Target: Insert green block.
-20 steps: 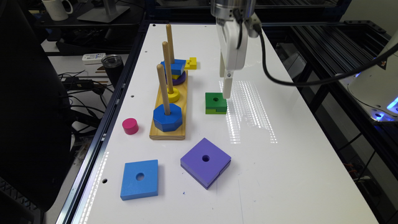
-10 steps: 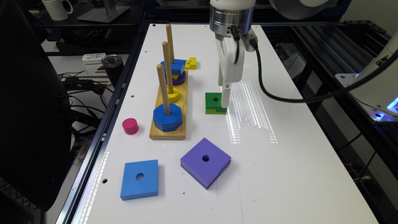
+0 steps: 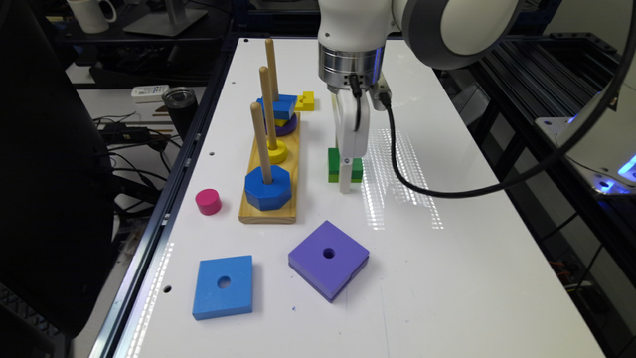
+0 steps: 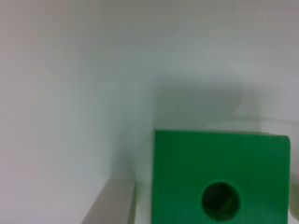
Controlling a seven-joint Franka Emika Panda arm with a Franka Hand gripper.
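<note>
**Gripper down around the green block**

From outside I see the gripper [image 3: 346,171] low over the green block [image 3: 334,165] on the white table [image 3: 447,278], beside the peg board [image 3: 268,211]. My wrist camera shows the block's hole and one finger [image 4: 110,203] just beside its edge: jaws spread, not pinching

Table [image 3: 447,278]: white, smooth, glossy; striped glare beside the gripper [image 3: 346,185]. Green block [image 4: 187,177] between the fingers: painted, matt, faint grain lines on top face. Finger [image 4: 110,205]: pale, matt, plastic-looking. Wrist flange [image 3: 352,67] above gripper: bare brushed metal, shiny; arm shell white glossy plastic. Peg base [image 3: 268,211] left of the block: unpainted light wood, as are the pegs. Purple square [image 3: 328,258] and blue square [image 3: 222,286]: matt, smooth paint.
</note>
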